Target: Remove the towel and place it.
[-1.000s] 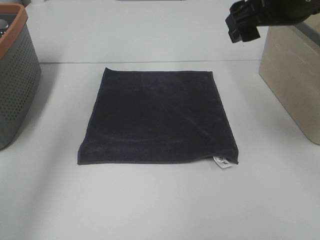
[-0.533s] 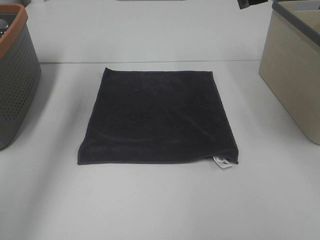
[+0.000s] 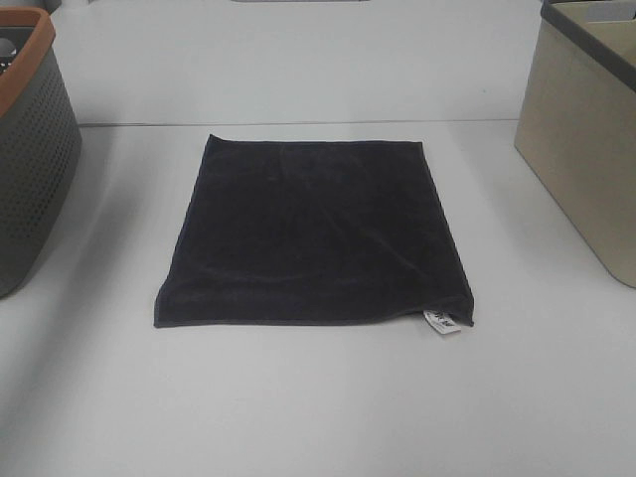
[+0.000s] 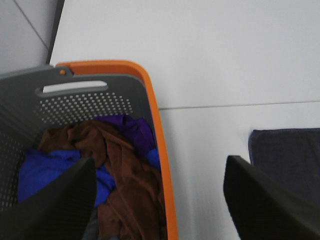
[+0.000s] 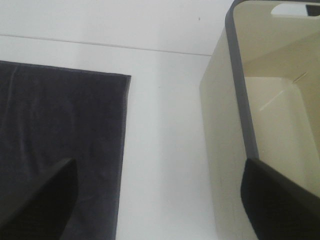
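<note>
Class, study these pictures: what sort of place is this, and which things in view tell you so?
Probably a laundry-sorting tabletop: a dark towel lies flat on a white table, between a perforated grey basket holding crumpled cloths and a beige bin.

1. The towel (image 3: 313, 234) is dark cloth, matt, with a soft short nap that shows faint creases; its edges are stitched hems.
2. A small white tag (image 3: 441, 322) at its near right corner looks like thin woven fabric with print.
3. The table (image 3: 298, 407) is a smooth, matt white surface with a thin seam line running across the far part.
4. The basket (image 4: 159, 125) at the left edge is grey perforated plastic with a smooth orange rim; crumpled brown, blue and purple cloths (image 4: 120, 175) lie inside.
5. The bin (image 5: 220, 165) at the right edge is smooth beige plastic, slightly satin, with a dark grey rim.
6. The fingers (image 4: 260, 205) look like matt black plastic.
</note>
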Controlling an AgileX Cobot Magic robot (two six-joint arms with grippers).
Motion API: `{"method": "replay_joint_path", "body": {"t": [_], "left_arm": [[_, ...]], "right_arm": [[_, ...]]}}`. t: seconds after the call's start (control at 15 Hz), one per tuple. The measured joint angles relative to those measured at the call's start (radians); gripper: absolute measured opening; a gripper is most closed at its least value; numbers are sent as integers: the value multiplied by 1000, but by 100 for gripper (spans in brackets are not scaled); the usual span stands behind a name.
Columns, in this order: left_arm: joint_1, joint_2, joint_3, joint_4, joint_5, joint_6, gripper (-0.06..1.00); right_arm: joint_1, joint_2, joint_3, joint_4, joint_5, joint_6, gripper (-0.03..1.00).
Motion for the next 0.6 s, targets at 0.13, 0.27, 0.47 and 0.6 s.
{"method": "replay_joint_path", "body": {"t": [0.13,0.27,0.47,0.6], "left_arm": [[20,-1,-25,-13,122,3,67],[20,-7,-25,-25,242,3,67],[20,-9,-26,-26,375,5,67],[20,-27,4,-26,377,6,67]], "right_arm": [[-71,48,-89,158,89,-118,86],[-127,86,-137,220,180,-182,85],[-143,97,-139,194,202,-259,84],[-143,96,-140,197,204,-282,83]]}}
